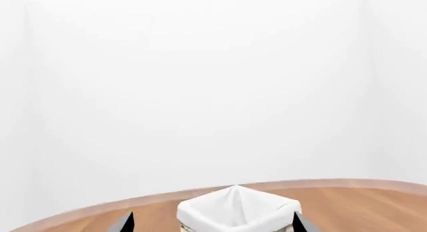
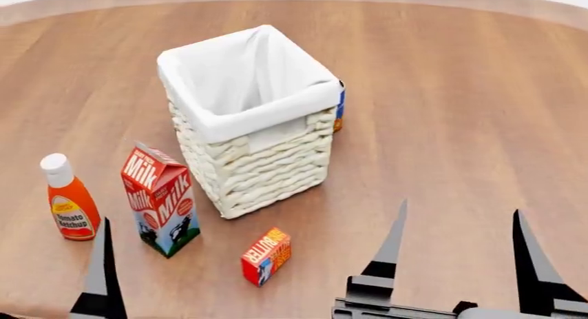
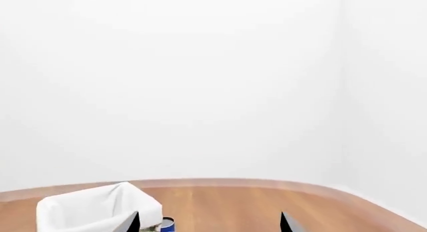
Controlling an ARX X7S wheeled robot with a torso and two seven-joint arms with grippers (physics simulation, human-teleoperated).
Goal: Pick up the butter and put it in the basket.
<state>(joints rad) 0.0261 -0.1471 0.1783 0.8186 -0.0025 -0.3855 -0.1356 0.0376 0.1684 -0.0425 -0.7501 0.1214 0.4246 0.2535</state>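
The small red-and-orange butter [image 2: 266, 256] carton lies on its side on the wooden surface [image 2: 459, 126], apart from and nearer than the tall, upright cream wicker basket [image 2: 257, 157] with its white liner.

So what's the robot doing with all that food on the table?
It has to put the butter into the basket, but it hasn't started yet. The butter lies on the table in front of the basket, near the milk carton and ketchup bottle. The right gripper is open and empty, close to the butter. Both fingers of the left gripper show.
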